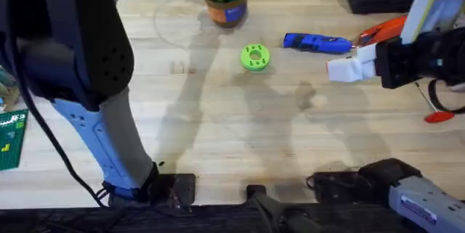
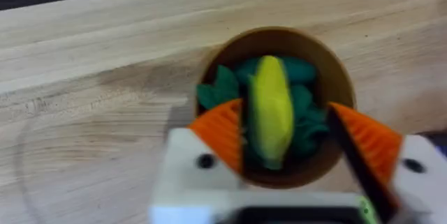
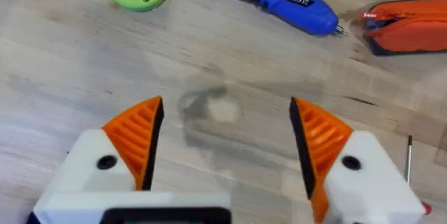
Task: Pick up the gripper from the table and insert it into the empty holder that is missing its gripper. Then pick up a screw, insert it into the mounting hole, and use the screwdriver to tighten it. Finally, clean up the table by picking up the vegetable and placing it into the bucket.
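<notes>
Your left gripper (image 2: 290,147) hangs over the bucket (image 2: 339,77), fingers apart around the vegetable (image 2: 271,109); right gripper (image 3: 223,147) hovers level above tabletop (image 3: 63,63), fingers open

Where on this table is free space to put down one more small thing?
Bare wood lies in front of the green disc, across the table's middle and left. It is crowded at the far right: the blue screwdriver, the orange zip pouch, the right tool.

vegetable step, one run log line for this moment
stage: cleanup | left gripper: open over bucket | vegetable: in bucket between fingers | right gripper: open, empty | screwdriver: on table
</notes>
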{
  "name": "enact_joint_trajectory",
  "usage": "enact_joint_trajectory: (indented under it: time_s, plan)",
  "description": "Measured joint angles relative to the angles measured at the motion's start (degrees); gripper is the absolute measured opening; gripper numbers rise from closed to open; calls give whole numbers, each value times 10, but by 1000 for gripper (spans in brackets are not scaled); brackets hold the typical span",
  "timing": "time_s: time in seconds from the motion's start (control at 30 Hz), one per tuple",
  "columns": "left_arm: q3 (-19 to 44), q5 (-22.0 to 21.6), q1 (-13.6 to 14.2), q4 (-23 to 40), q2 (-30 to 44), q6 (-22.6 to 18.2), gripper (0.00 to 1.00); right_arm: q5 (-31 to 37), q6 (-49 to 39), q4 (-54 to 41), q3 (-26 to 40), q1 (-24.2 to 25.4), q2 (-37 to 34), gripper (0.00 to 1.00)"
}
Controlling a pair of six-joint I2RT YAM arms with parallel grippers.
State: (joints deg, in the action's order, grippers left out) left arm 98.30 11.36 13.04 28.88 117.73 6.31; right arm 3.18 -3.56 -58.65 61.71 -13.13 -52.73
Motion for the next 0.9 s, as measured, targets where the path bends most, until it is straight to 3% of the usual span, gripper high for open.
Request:
enact_joint_trajectory:
  time_s: [0.03,0.1,0.27,0.43,0.77,0.83,0.87,0.9]
  plan:
    - [0,0,0,1,-1,0,920,0,0,0,0,0,0,982]
    - [0,-2,0,10,-2,2,978,0,0,0,0,0,-4,982]
    - [0,-4,0,59,-14,2,986,0,0,0,0,0,-22,982]
    - [0,-8,-1,143,-78,-4,985,0,0,0,0,0,-26,982]
    - [-6,-67,-1,365,-215,-51,985,0,0,0,0,0,-26,983]
    - [-33,-72,-1,371,-231,-56,985,0,0,0,0,0,-26,983]
    - [-103,-80,-1,362,-262,-58,985,0,0,0,0,0,-26,983]
    - [-135,-81,-1,353,-275,-58,985,0,0,0,0,0,-26,983]
